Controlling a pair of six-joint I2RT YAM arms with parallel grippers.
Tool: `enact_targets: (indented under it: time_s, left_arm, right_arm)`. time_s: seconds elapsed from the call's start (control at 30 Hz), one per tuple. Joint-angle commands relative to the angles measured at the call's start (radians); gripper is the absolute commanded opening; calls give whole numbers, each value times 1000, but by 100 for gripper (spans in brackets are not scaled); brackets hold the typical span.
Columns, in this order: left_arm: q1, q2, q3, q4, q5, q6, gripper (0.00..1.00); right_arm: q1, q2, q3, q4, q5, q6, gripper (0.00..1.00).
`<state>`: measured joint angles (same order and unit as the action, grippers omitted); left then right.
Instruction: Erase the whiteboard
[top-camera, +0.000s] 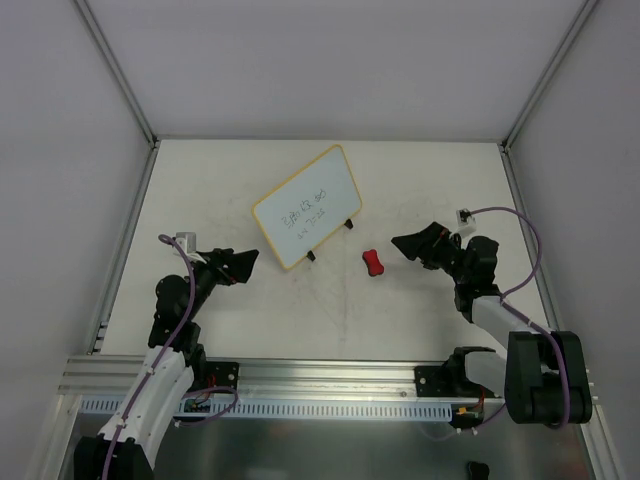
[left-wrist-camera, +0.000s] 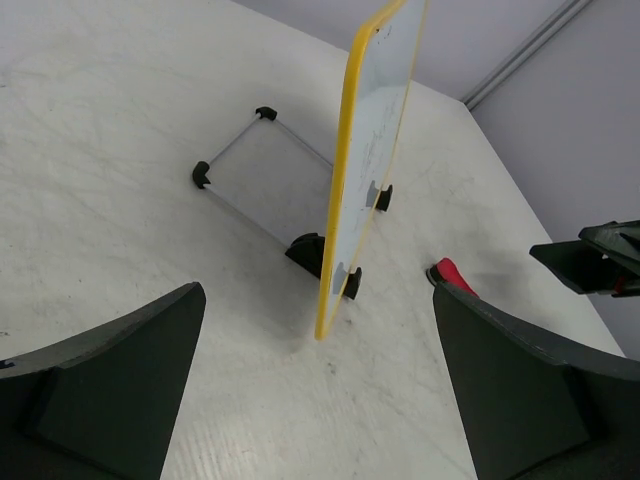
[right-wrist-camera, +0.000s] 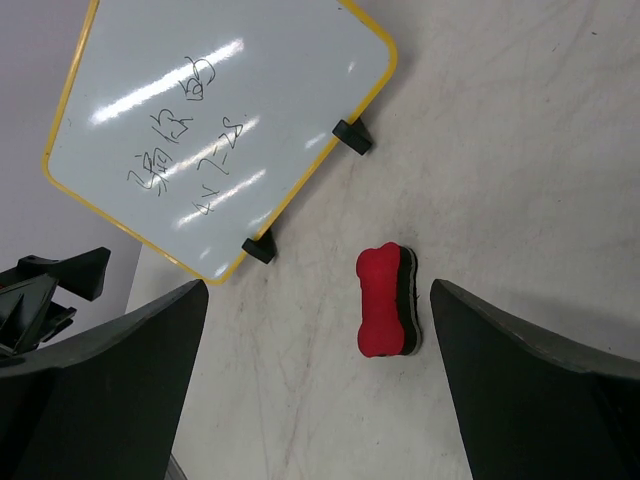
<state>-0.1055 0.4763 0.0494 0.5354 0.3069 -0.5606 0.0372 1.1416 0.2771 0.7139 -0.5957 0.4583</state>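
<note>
Both wide, empty: left end effector (top-camera: 245, 264), right end effector (top-camera: 408, 241). Red eraser (right-wrist-camera: 385, 300) lay just ahead of the right one, long axis along its reach; whiteboard (top-camera: 300, 205) stood nearer the left.

The whiteboard (right-wrist-camera: 215, 125) has dark writing on it, maybe letters. The red eraser (right-wrist-camera: 383, 300) lies near it, not touching.
</note>
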Motion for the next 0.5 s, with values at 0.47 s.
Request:
enact_targets:
  time_s: [0.47]
  left_arm:
    - [-16,2,9,37,11,11,99]
  right_arm:
    - [237,24,298,-639,467,-341,99]
